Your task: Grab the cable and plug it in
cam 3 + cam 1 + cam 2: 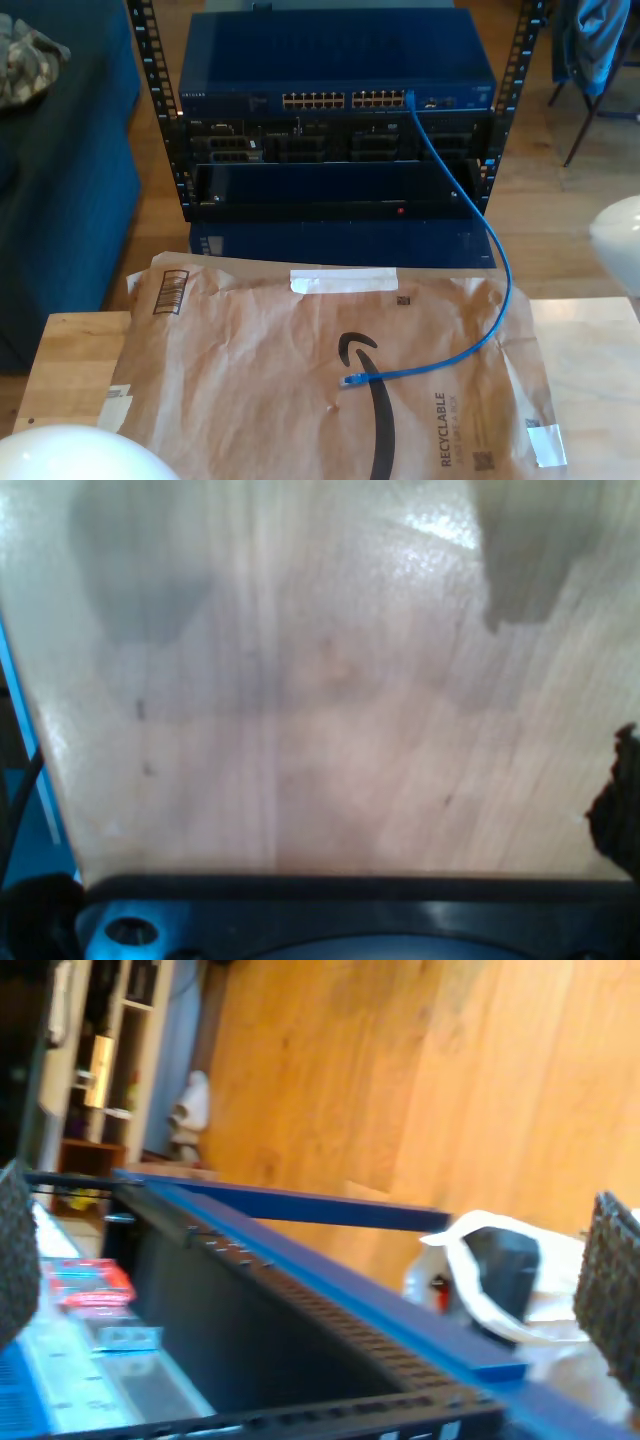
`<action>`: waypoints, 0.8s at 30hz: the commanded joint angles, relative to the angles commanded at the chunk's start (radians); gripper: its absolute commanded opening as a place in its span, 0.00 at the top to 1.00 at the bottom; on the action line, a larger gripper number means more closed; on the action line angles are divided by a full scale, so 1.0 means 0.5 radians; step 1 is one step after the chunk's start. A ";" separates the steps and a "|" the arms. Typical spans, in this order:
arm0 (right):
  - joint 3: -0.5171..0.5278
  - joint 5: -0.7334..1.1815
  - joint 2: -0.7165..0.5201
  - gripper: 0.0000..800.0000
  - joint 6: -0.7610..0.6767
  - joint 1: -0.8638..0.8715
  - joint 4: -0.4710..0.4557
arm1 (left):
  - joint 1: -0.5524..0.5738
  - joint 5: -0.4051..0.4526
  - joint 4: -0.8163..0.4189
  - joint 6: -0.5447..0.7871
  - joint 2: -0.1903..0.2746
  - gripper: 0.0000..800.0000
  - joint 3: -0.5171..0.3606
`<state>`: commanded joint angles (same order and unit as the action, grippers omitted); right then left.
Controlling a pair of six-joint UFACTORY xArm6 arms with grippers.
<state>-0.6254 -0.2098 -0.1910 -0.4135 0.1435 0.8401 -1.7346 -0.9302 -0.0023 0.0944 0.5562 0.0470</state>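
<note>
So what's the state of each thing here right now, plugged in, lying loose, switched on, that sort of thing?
Blue cable: one end plugged into the switch, the rest hanging down onto the paper.
Cable's free plug: loose on the paper, not held.
Network switch: mounted in the rack; one port taken, the others look free.
Brown paper: spread flat on the table, creased.
Red light: lit.
My tools: both open, empty.
</note>
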 joint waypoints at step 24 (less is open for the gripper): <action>0.463 1.998 -0.936 0.00 0.795 1.617 -0.562 | 0.000 0.000 0.000 0.000 0.000 0.00 0.000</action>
<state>-0.3938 0.7890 -0.6590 -0.0161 0.9521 0.5593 -1.7346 -0.9302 -0.0023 0.0944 0.5562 0.0470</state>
